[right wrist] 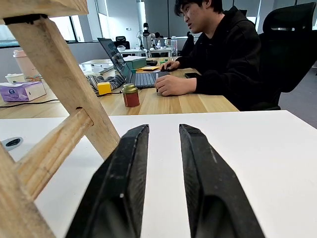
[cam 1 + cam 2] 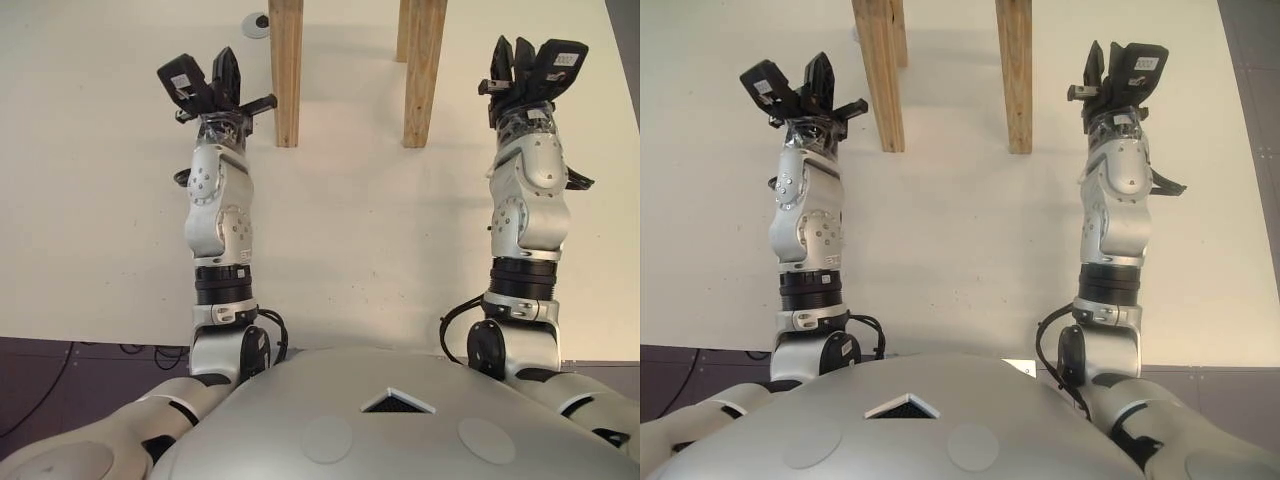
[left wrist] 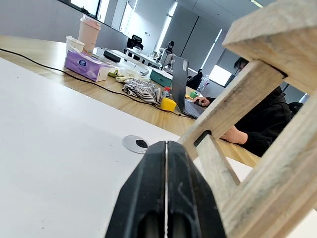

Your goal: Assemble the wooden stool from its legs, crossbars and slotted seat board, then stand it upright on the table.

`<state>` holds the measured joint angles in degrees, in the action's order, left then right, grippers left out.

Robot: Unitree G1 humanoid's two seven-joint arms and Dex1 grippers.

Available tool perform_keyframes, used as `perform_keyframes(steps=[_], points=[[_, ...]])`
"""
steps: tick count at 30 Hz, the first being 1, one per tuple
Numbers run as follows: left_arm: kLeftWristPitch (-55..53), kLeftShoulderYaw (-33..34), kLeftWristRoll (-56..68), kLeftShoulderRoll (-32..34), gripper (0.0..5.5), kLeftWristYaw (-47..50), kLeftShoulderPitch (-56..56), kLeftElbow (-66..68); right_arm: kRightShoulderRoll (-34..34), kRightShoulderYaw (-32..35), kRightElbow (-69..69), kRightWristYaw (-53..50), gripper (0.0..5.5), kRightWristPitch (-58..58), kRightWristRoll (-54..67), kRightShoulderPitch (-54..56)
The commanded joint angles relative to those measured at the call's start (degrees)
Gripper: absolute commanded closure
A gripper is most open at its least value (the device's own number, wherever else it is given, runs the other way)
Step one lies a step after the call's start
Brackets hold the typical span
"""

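The left claw [image 3: 166, 148] is pressed together, its two black fingers meeting along a thin seam with nothing between them. It sits low over the white desk [image 2: 350, 230], just beside the stool [image 3: 277, 163], whose left-hand leg [image 2: 285, 75] stands right at the claw's inner side; whether any part of the claw touches that leg cannot be told. The right claw [image 1: 163, 130] is apart by a narrow gap and holds nothing, and the right-hand leg [image 2: 424, 75] stands farther off on its inner side with bare desk between. The stool stands upright between the two claws, and a crossbar [image 1: 54, 148] joins a leg close ahead of the right claw, toward its inner side. A white label [image 2: 563, 60] sits on the housing beside the right claw, its print a four-digit number. Far ahead of the claws, on the wooden desk behind [image 3: 29, 47], a purple tissue box [image 3: 85, 66] and a small tin [image 1: 131, 95] carry print that cannot be made out. A round cable port [image 3: 134, 144] is set in the white desk just ahead of the left claw. Outward of the right claw the desk runs bare to its side edge, with dark floor [image 2: 1250, 100] past it; outward of the left claw lies a wide bare stretch, and the near edge lies well behind both claws
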<state>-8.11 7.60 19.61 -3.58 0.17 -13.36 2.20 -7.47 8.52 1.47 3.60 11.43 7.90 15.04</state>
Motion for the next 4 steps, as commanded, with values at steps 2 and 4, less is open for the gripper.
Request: perform_keyframes(steps=[2, 4], points=[[0.94, -1.00, -1.38, 0.17, 5.50, -1.66, 0.37, 0.46, 0.95, -1.26, -0.98, 0.66, 5.31, 0.70, 0.55, 0.53], [-0.34, -1.10, -0.92, 0.63, 5.50, -2.27, 1.50, -1.47, 2.15, -3.17, -3.26, 0.48, 5.48, 1.10, 0.20, -1.19]])
